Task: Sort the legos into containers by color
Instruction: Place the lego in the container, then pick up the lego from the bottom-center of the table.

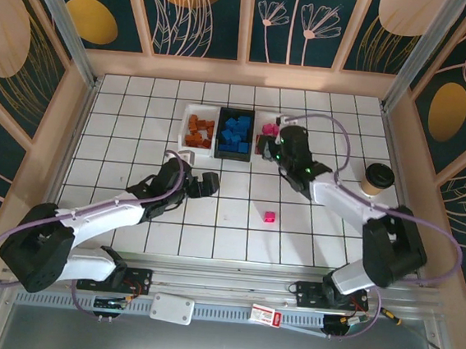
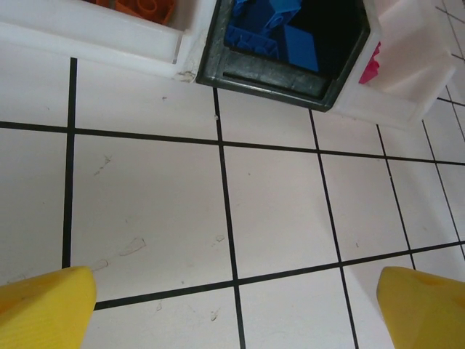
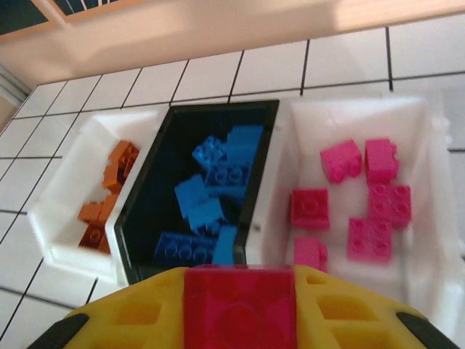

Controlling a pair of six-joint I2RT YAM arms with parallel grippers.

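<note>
Right gripper (image 1: 282,144) pinched pink brick (image 3: 240,302), hovering over near rim of right white bin (image 3: 356,109); bin interior lay straight ahead, below. Left gripper (image 2: 232,309) spread, farther off bin's left.

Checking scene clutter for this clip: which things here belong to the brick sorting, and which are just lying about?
Job:
orange bricks in left white bin
blue bricks in black bin
pink bricks in right white bin
pink brick in right gripper
loose pink brick on table

Lying about:
paper cup
small white box
red-labelled tag
</note>
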